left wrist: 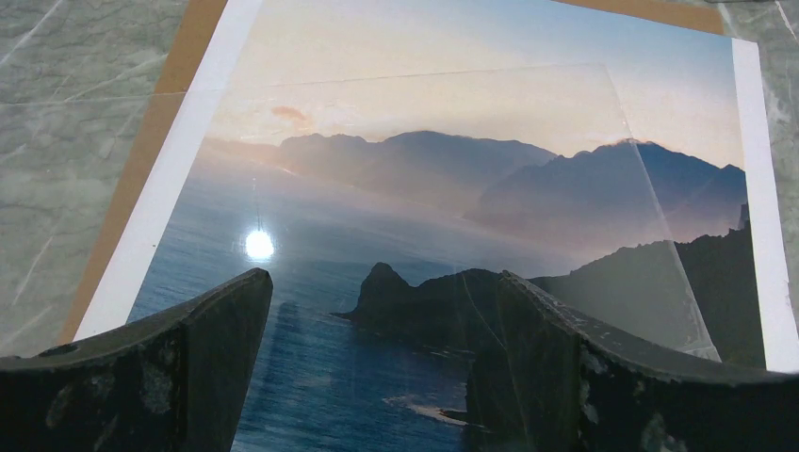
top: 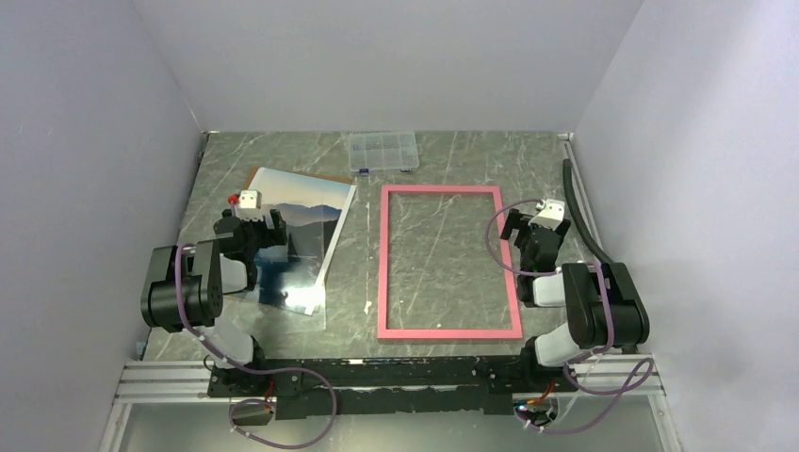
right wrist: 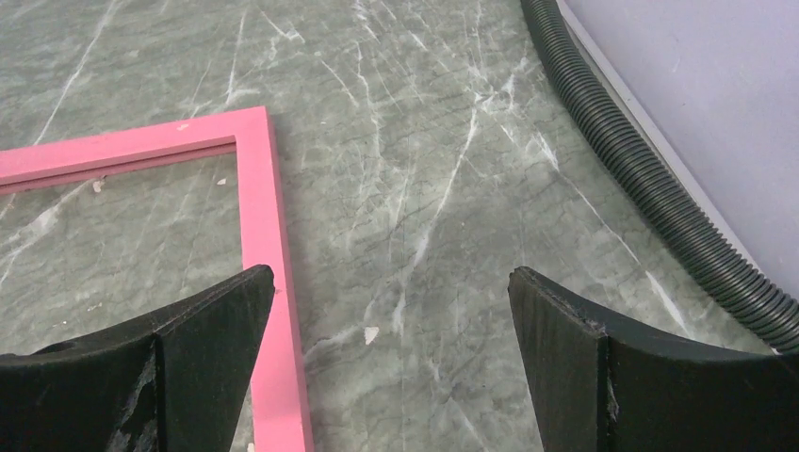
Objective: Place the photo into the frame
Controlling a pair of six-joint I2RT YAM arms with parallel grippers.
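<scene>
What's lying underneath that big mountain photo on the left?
A brown board lies under the photo. Only thin strips of it show, along the photo's left and far edges. The rest of the board, and anything else beneath, is covered by the print.

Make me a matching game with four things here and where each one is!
Things:
1 photo
2 frame
3 box
4 hose

Places:
A at the far edge
B along the right edge
C below the left fingers
D in the middle

Pairs: 1-C, 2-D, 3-A, 4-B
</scene>
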